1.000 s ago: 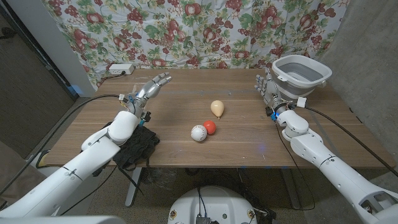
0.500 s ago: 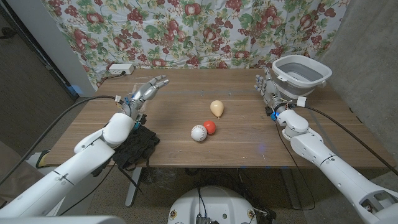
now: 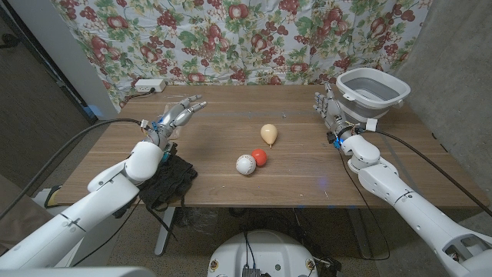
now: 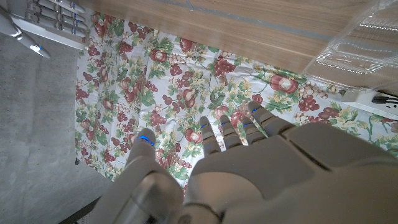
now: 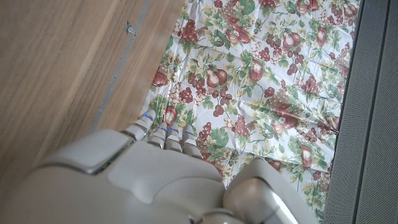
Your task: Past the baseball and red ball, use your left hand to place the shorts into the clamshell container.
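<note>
Left hand (image 3: 174, 117) is raised over the far-left part of the bench (image 3: 292, 181), fingers (image 3: 189, 106) spread apart and reaching toward the back, holding nothing; the left wrist view shows the same hand (image 4: 249, 168) from behind, fingers straight and empty against the floral cloth (image 4: 186, 87). Shorts (image 3: 167, 181) are a dark crumpled heap at the bench's near-left edge, partly hanging over it, just beside and under the left forearm, not in the hand. Clamshell container (image 4: 364, 46) is clear plastic; in the left wrist view it sits on the bench near the back edge, beside and below the hand. In the head view it is too faint to pick out. Baseball (image 3: 245, 164) and red ball (image 3: 260, 156) sit touching near bench centre, red one on the robot's right and slightly farther back. A cream pear-shaped thing (image 3: 268, 134) lies a bit behind them. Right hand (image 3: 329, 111) stands on edge at the right side of the bench, palm upright, fingers together and straight, empty, just beside a grey tub (image 3: 372, 88) at the far-right corner. Right wrist view shows the back of that hand (image 5: 143, 168) over wood and cloth. A white power strip (image 3: 148, 85) lies at the far-left corner.
</note>
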{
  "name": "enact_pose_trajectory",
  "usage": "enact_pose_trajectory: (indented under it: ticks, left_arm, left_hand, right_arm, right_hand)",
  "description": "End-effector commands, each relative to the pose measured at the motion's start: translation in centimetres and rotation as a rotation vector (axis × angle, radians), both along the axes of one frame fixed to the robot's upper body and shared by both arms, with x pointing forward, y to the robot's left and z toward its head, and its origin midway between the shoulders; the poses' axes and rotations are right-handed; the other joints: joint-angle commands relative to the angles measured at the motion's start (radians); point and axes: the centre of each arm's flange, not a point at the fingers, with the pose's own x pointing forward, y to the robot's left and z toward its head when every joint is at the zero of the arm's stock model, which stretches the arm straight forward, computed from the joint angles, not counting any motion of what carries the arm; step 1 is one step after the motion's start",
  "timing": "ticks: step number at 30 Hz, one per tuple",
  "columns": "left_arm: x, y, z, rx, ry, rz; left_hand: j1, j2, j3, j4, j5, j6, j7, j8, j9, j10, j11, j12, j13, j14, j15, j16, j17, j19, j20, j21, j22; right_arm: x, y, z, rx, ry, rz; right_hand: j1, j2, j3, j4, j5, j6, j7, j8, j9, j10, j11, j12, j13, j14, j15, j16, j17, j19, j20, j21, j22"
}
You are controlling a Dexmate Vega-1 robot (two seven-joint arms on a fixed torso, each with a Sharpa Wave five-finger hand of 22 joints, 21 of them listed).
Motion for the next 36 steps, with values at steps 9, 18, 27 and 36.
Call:
enact_pose_trajectory:
  ticks: [9, 18, 27, 36]
  left_arm:
    - [-0.5, -0.2, -0.4, 0.043, -0.006, 0.076]
    - [-1.0, -0.5, -0.4, 0.068, -0.001, 0.081]
    - [-1.7, -0.1, -0.9, 0.067, -0.002, 0.091]
    - [-1.8, 0.3, -1.3, 0.081, 0.0, 0.106]
  left_hand:
    - [0.014, -0.008, 0.004, -0.012, 0.011, 0.02, -0.001, 0.007, 0.001, 0.012, -0.006, 0.003, 0.005, 0.008, -0.051, 0.006, 0.003, -0.004, 0.012, 0.003, 0.002]
    - [0.02, -0.01, 0.005, -0.016, 0.014, 0.029, -0.001, 0.008, 0.001, 0.01, 0.002, -0.001, 0.005, 0.005, -0.052, 0.004, 0.004, -0.008, 0.019, 0.001, 0.002]
    - [0.021, -0.011, 0.006, -0.016, 0.016, 0.037, -0.001, 0.009, 0.001, 0.018, 0.0, 0.001, 0.005, -0.001, -0.063, 0.001, 0.004, -0.013, 0.023, 0.0, 0.002]
    - [0.021, -0.009, 0.006, -0.015, 0.017, 0.049, 0.0, 0.012, 0.001, 0.027, -0.001, 0.003, 0.005, 0.002, -0.066, 0.003, 0.004, -0.01, 0.02, 0.002, 0.003]
  right_arm:
    - [-0.2, 0.0, 0.2, -0.036, -0.009, -0.019]
    - [-0.1, 0.0, 0.2, -0.038, -0.011, -0.01]
    - [-0.2, 0.2, 0.1, -0.039, -0.016, -0.01]
    - [-0.4, 0.9, 0.5, -0.037, -0.038, 0.004]
  right_hand:
    - [0.013, 0.004, -0.002, -0.007, 0.005, 0.007, -0.003, 0.003, 0.001, -0.003, -0.009, -0.001, 0.004, -0.015, -0.013, -0.002, 0.003, -0.015, 0.007, -0.004, 0.005]
    - [0.014, 0.005, -0.001, -0.008, 0.005, 0.002, -0.004, 0.001, 0.001, -0.008, -0.011, -0.002, 0.004, -0.021, -0.015, -0.003, 0.003, -0.02, 0.009, -0.004, 0.005]
    - [0.014, 0.005, -0.001, -0.008, 0.005, 0.002, -0.005, 0.001, 0.001, -0.01, -0.016, -0.003, 0.004, -0.022, -0.015, -0.002, 0.003, -0.021, 0.009, -0.004, 0.005]
    - [0.015, 0.005, -0.001, -0.009, 0.005, 0.002, -0.006, 0.001, 0.001, -0.008, -0.013, -0.001, 0.004, -0.021, -0.015, -0.001, 0.003, -0.02, 0.009, -0.002, 0.005]
